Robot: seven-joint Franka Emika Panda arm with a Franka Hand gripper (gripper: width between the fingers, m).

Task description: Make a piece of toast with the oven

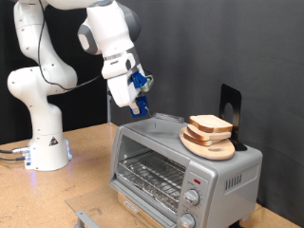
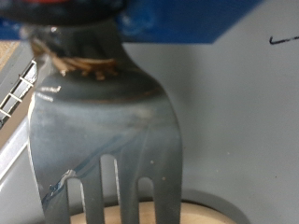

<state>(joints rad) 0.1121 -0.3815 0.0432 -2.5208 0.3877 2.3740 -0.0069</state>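
Note:
The oven (image 1: 228, 171) stands at the exterior view's lower right, its wire rack (image 1: 152, 176) showing through the front. On its top lies a round wooden plate (image 1: 211, 145) carrying the piece of toast (image 1: 211, 125), stacked on two other slices. My gripper (image 1: 136, 95) hangs above the oven's top near its left end, left of the plate, shut on a metal fork (image 2: 103, 121). The fork's tines point down at the plate's rim (image 2: 201, 210) over the grey oven top (image 2: 243, 112).
A black stand (image 1: 231, 103) rises behind the plate. Two round knobs (image 1: 194, 198) sit on the oven's front right. The robot's white base (image 1: 46, 147) is at the left on the wooden table (image 1: 90, 152). A grey metal piece (image 1: 87, 218) lies at the bottom edge.

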